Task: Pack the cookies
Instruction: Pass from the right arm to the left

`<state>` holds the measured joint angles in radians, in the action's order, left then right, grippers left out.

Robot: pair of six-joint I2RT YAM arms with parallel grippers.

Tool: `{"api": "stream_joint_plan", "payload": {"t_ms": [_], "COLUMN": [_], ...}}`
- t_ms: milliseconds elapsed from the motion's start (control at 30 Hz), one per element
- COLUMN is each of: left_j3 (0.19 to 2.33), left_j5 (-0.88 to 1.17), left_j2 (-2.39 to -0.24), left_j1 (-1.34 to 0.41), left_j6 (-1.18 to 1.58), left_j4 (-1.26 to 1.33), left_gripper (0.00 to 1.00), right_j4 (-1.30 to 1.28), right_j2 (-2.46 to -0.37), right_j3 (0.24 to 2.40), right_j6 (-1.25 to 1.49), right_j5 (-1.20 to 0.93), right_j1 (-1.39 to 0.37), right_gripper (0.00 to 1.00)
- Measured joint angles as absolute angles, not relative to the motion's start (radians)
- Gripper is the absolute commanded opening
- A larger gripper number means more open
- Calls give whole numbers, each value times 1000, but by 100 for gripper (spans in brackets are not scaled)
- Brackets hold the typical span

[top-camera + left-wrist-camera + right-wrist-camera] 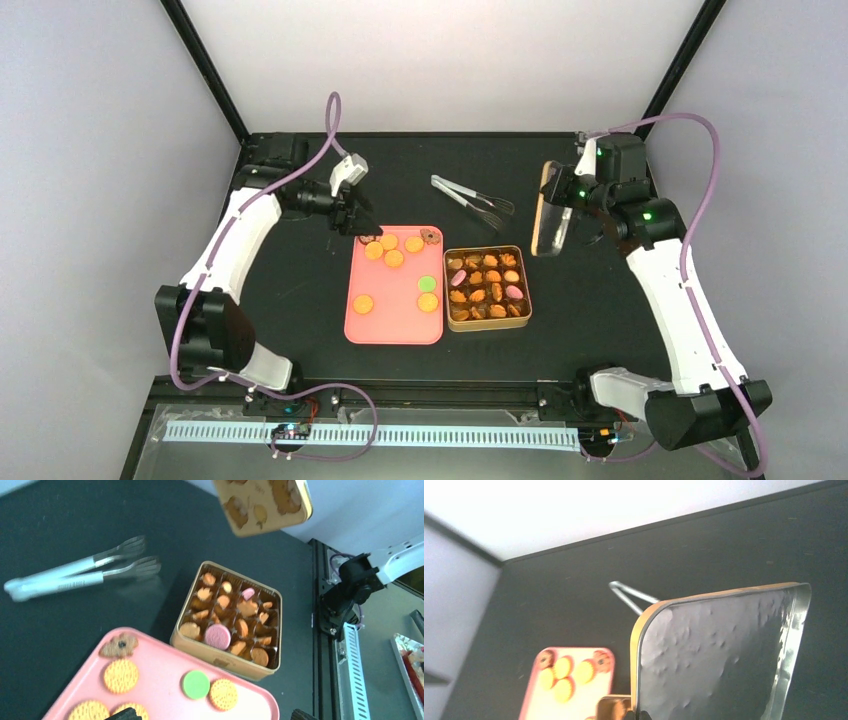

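Several orange cookies (pixel 394 259), a green one (pixel 427 284) and two brown ones (pixel 430 237) lie on a pink tray (pixel 385 328). An open gold tin (pixel 487 323) right of the tray holds several cookies in brown cups, with a pink one (pixel 218 636) among them. My left gripper (pixel 358 225) hovers open and empty over the tray's far left corner; its fingertips (pixel 125 714) stand wide apart over the tray (pixel 160 660). My right gripper (pixel 570 205) is shut on the tin's lid (pixel 553 212) and holds it on edge in the air, behind and right of the tin. The lid's silver inside (pixel 719 655) shows in the lower right of the right wrist view.
Metal tongs (pixel 470 200) lie on the black table behind the tin, between the two grippers, and also show in the left wrist view (pixel 80 572). Black frame posts stand at the table's back corners.
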<state>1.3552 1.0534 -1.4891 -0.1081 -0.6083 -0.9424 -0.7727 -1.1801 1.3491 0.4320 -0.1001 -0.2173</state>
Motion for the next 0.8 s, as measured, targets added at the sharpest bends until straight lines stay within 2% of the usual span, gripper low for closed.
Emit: {"api": "stream_joint_plan", "payload": {"t_ms": [300,567,700,800], "left_j3": [1520,1672,1712,1722], "left_j5": [1115,1123,1123,1122], "left_j2": [-1510,-1559,-1557,-1558], "left_j1": [-172,-232,-247,-265], "left_j6": [-757,-1076,-1219,-1316], "left_j4": [-1023,-1238,-1324,-1394], "left_gripper": [82,87,86,80], "right_j4": [-733,-540,-492,-464], "right_j2": [-1169,-1171,-1191,-1218], "right_j3": [1360,1274,1273,1273], "right_j6": [394,399,377,363], "right_j5": [-499,-871,-987,-1040], "right_j1": [-292,-432,-534,-603], "right_gripper": [1,1,1,1]}}
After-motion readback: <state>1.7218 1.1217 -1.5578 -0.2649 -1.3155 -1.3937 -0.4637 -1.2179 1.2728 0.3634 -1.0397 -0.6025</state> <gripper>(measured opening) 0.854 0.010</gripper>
